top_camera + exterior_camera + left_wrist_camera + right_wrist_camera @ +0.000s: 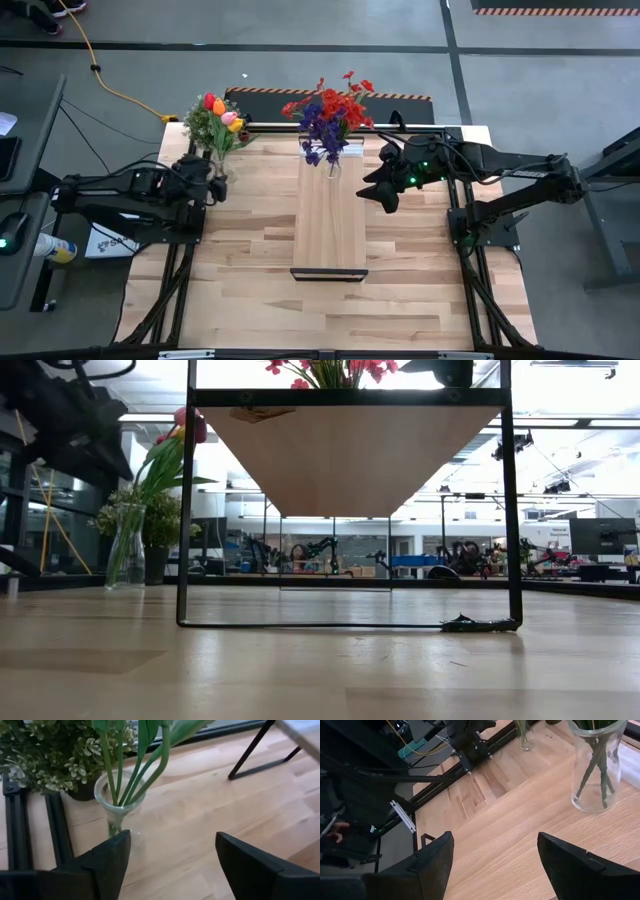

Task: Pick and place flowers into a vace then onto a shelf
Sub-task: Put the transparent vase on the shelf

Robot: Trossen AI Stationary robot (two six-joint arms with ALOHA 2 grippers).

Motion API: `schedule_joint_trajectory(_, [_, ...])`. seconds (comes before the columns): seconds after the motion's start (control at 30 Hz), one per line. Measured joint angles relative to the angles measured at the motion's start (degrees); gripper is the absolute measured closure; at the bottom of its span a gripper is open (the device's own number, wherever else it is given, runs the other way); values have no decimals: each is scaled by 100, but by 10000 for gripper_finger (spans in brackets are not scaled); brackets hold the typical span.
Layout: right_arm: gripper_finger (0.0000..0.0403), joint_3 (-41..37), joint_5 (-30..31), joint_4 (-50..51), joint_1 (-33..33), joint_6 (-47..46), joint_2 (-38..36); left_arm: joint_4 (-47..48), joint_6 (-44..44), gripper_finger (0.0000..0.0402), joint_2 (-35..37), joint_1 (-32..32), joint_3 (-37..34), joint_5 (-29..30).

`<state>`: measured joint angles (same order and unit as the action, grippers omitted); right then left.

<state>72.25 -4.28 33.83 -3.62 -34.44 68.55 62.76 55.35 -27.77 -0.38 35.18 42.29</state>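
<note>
- The left gripper (215, 185) hangs with its dark fingers spread wide and empty, just beside a small clear glass vase (116, 802) holding green-stemmed tulips with red, orange, yellow and pink heads (222, 112).
- That vase stands on the plank tabletop (250, 280) near its far left corner, next to a bushy pale-green potted plant (55, 755), and is not yet on the long light-wood shelf (331, 225).
- A second clear glass vase (596, 767) of red and purple flowers (330, 112) already stands at the shelf's far end.
- The right gripper (385, 190) waits beside the shelf's right edge, its fingers also wide and holding nothing.
- Risk: the narrow vase looks top-heavy, so a finger nudging its side could likely tip it; a loose grip on smooth glass might slip.
- Risk: lifting too low could catch the shelf's raised edge, and setting down too close could knock the vase already there.
- Room: the shelf's near and middle stretch is bare, as is the tabletop between the left gripper and the shelf; the plant crowds the far side.
</note>
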Motion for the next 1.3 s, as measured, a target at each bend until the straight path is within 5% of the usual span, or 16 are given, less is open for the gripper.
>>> schedule_joint_trajectory(0.23, [127,0,-3,-8,2,0,0,7,41,82,-659,0,0,0])
schedule_joint_trajectory(0.6, [130,0,-73,-8,2,-46,0,26,67,37,-1492,0,0,50])
schedule_joint_trajectory(0.9, [130,0,-78,-8,2,-46,0,41,367,3,-1636,0,0,179])
schedule_joint_trajectory(1.3, [130,0,-92,-21,2,125,0,100,875,6,-1632,2,-126,632])
